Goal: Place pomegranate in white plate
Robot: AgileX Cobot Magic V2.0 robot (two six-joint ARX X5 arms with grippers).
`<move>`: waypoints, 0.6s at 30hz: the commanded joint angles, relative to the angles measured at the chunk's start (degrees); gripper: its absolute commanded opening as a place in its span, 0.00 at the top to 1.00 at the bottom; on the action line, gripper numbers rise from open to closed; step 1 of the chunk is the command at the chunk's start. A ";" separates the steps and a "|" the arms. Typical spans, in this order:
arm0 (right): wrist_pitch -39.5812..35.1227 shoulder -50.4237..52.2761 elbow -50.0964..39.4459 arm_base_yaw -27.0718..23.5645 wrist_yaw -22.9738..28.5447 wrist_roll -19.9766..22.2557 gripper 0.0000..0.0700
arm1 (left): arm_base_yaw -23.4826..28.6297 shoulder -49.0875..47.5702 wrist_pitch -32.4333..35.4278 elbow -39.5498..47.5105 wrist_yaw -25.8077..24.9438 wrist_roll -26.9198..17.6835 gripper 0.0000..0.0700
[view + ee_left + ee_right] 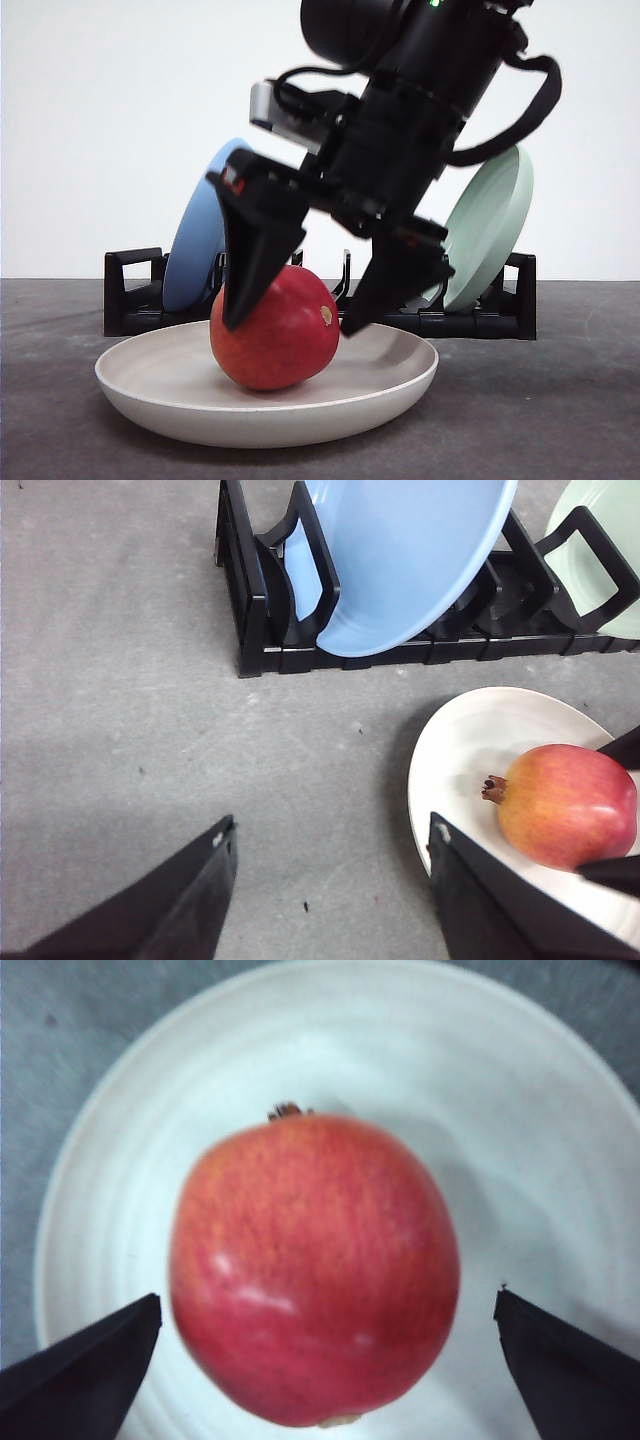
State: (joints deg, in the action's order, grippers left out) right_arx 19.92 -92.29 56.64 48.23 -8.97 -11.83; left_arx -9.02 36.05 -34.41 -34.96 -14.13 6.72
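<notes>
The red pomegranate (275,335) rests on the white plate (390,375) at the table's front centre. My right gripper (291,325) hangs over it, open, one black finger on each side of the fruit. In the right wrist view the pomegranate (315,1270) lies between the spread fingertips of that gripper (327,1295), with a gap on both sides and the plate (560,1140) beneath. My left gripper (332,823) is open over bare grey table, off to one side of the plate (470,740) and the pomegranate (570,805).
Behind the plate a black dish rack (130,300) holds a blue plate (195,250) and a pale green plate (490,220), both on edge. The left wrist view shows the rack (260,630) with the blue plate (400,560). Grey tabletop surrounds the plate.
</notes>
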 commanded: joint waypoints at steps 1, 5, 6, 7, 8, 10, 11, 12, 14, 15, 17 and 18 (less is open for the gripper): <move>-0.62 2.10 1.55 0.39 0.02 2.78 0.00 | 0.00 0.31 0.61 -0.33 -0.35 0.02 0.49; -4.54 7.95 -0.92 0.27 0.04 5.90 0.03 | 0.00 0.31 0.64 -0.33 -0.35 0.02 0.49; -5.87 9.78 -2.09 -0.08 0.01 6.31 0.03 | 0.00 0.31 0.66 -0.33 -0.35 0.03 0.49; -6.94 11.31 -3.21 -0.49 -0.09 6.33 0.03 | 0.00 0.31 0.66 -0.33 -0.35 0.07 0.49; -7.69 12.82 -4.33 -0.98 -0.16 6.33 0.03 | 0.00 0.31 0.66 -0.33 -0.35 0.06 0.49; -7.96 15.91 -6.49 -2.29 -0.22 6.31 0.03 | 0.00 0.31 0.74 -0.33 -0.35 0.04 0.49; -7.89 17.64 -7.64 -3.17 -0.24 6.31 0.03 | 0.00 0.31 0.79 -0.33 -0.35 0.04 0.49; -7.91 19.11 -8.69 -3.96 -0.24 6.28 0.03 | 0.02 0.31 0.81 -0.33 -0.35 0.05 0.49; -7.80 22.00 -10.61 -5.71 -0.26 5.99 0.03 | 0.00 0.31 0.81 -0.33 -0.35 0.07 0.49; -7.80 23.56 -11.71 -6.72 -0.29 5.74 0.03 | 0.00 0.31 0.81 -0.33 -0.35 0.07 0.49; -7.81 26.35 -13.70 -8.70 -0.44 4.92 0.03 | 0.02 0.31 0.79 -0.33 -0.35 0.08 0.49; -7.80 27.62 -14.66 -9.71 -0.48 4.50 0.04 | 0.01 0.31 0.80 -0.33 -0.35 0.09 0.49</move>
State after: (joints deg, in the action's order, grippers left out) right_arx 12.56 -64.73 42.28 38.48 -9.26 -6.46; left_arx -9.02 36.05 -34.26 -34.96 -14.13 6.72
